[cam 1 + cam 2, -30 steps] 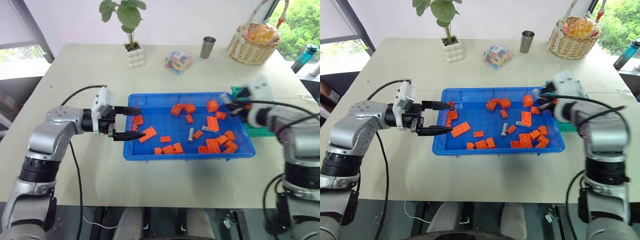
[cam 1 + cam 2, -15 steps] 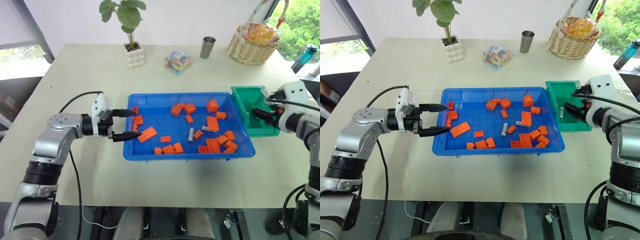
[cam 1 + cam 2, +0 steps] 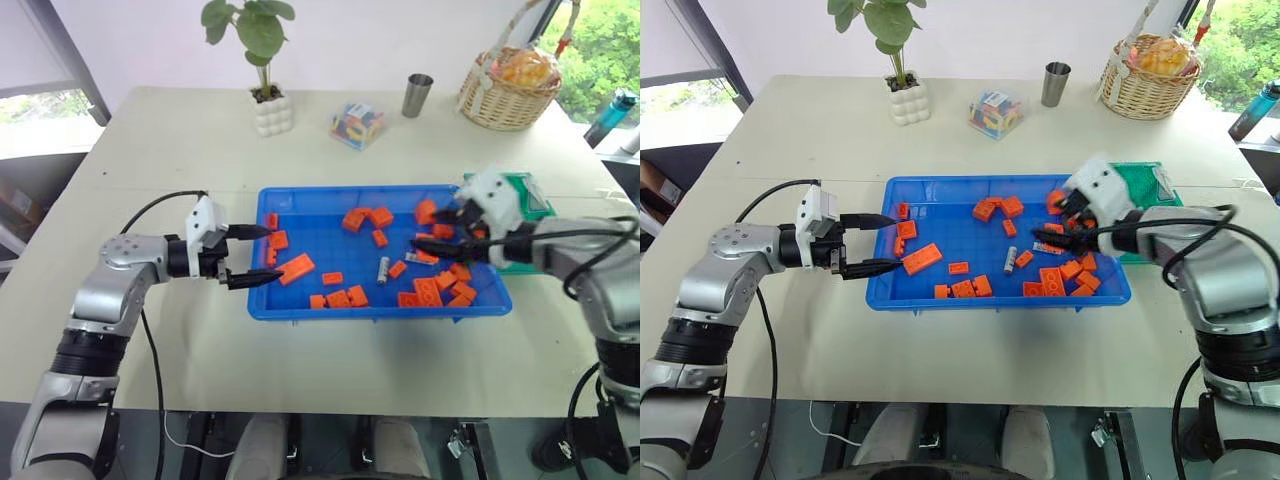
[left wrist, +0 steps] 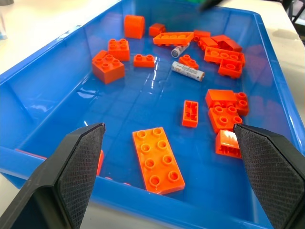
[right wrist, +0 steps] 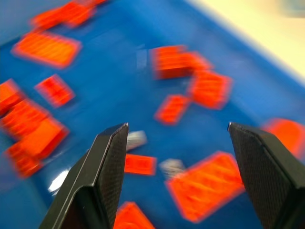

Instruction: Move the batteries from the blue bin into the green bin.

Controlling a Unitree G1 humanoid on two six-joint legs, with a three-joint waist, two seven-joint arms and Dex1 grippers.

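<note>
I count two small silver-grey metal batteries lying in the large shallow bright-blue plastic bin, both in its right half: one near the middle of the floor, the other just beyond it beside a long orange brick. Around them I make out roughly twenty orange toy bricks, scattered across the floor and piled thickest at the right end.

My left gripper sits level at the blue bin's left rim, its two black fingers spread wide with nothing between them, the big flat orange brick just in front. My right gripper hangs over the right part of the blue bin, fingers spread and empty, above bricks and the batteries.

The small deep teal-green plastic bin stands against the blue bin's right end, mostly hidden behind my right arm; I cannot tell what is inside.
</note>
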